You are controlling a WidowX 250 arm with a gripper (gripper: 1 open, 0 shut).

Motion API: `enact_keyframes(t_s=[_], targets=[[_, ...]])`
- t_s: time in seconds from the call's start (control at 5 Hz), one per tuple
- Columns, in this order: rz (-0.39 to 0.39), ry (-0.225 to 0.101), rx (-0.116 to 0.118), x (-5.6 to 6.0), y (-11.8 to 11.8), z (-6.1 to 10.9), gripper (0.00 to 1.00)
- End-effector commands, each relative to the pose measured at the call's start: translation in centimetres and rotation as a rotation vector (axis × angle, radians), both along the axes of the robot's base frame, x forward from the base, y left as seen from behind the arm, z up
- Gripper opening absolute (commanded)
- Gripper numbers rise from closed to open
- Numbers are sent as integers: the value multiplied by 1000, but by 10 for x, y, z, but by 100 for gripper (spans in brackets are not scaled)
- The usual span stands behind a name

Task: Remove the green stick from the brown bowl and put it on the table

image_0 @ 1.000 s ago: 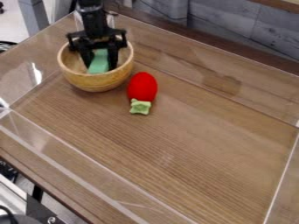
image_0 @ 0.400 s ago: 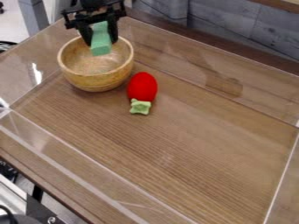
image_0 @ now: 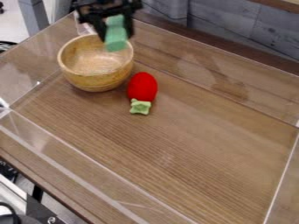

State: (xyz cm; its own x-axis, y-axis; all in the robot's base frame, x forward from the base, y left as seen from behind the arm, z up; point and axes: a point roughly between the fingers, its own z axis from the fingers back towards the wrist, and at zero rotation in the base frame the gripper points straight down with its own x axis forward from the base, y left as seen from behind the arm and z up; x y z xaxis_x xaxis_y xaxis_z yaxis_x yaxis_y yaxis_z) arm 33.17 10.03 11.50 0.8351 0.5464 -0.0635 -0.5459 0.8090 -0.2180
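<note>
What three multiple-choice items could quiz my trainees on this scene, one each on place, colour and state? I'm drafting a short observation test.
1. Where is the red rounded object?
A) Inside the bowl
B) On the table beside the bowl
C) In the end effector

2. What colour is the bowl?
A) Light brown
B) Blue
C) White

3. What state is the green stick in?
A) Lying flat on the table
B) Under the red object
C) Held up by the end effector

Key:
1: B, the red rounded object sits on the table, outside the bowl's rim.
2: A, the bowl shows a light-brown surface.
3: C, the green stick hangs from the dark end effector.
</note>
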Motion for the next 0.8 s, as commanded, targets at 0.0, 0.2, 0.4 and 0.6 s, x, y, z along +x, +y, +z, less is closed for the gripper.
enact_keyframes(t_s=[0.0, 0.2, 0.4, 0.6], targets=[[-97, -63, 28, 0, -36, 13, 0], [-208, -63, 27, -1, -77, 3, 0], [-254, -58, 30, -9, -81, -6, 0], [-218, -71, 16, -7, -78, 12, 0]])
